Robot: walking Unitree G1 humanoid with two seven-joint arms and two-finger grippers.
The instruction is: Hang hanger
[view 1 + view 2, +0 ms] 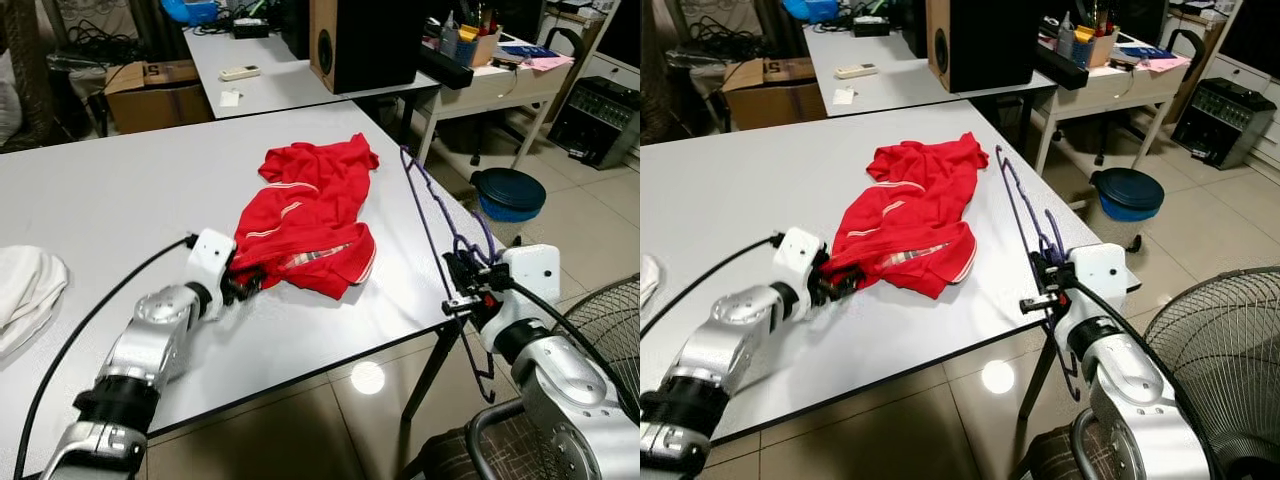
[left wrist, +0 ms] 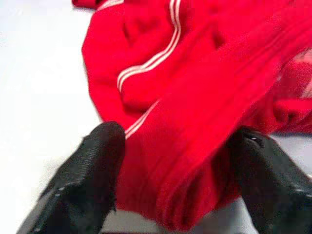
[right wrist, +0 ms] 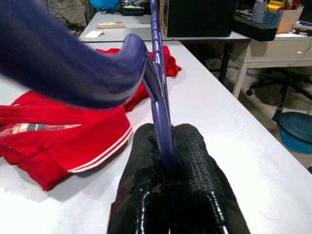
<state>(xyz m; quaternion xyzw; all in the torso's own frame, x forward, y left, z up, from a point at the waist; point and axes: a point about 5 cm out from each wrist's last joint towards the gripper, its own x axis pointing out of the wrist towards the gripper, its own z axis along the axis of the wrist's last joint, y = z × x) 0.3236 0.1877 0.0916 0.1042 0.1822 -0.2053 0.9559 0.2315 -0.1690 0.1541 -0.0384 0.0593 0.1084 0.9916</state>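
**Hanger clamped at the bench edge, shirt between open fingers on the other side**

A crumpled red shirt (image 1: 310, 215) with thin white stripes lies on the white bench (image 1: 110, 190), toward the robot's right half of the top. The left gripper (image 1: 243, 286) sits at the shirt's near edge — in the left wrist view its two black fingers (image 2: 83, 180) stand on either side of a thick fold of the red cloth, wide apart, so the gripper is open around the shirt.

The right gripper (image 1: 1042, 283) is at the bench's right edge, near the front corner. Its fingers are closed together on a thin dark blue hanger (image 1: 425, 205); the right wrist view shows the blue bar (image 3: 161, 97) rising straight out from between the two black pads. From the grip the hanger runs away from the robot along the bench edge, just beside the shirt, and a part of it also hangs down below the gripper, past the bench top.

Around the scene: a white cloth (image 1: 25, 285) lies on the bench at the far left, a wire fan guard (image 1: 1210, 350) stands on the floor by the right arm, and a blue round lidded bin (image 1: 508, 193) sits on the tiled floor beyond the bench. A second bench behind carries a dark speaker (image 1: 365, 40) — with a cardboard box (image 1: 155, 95) beside it.
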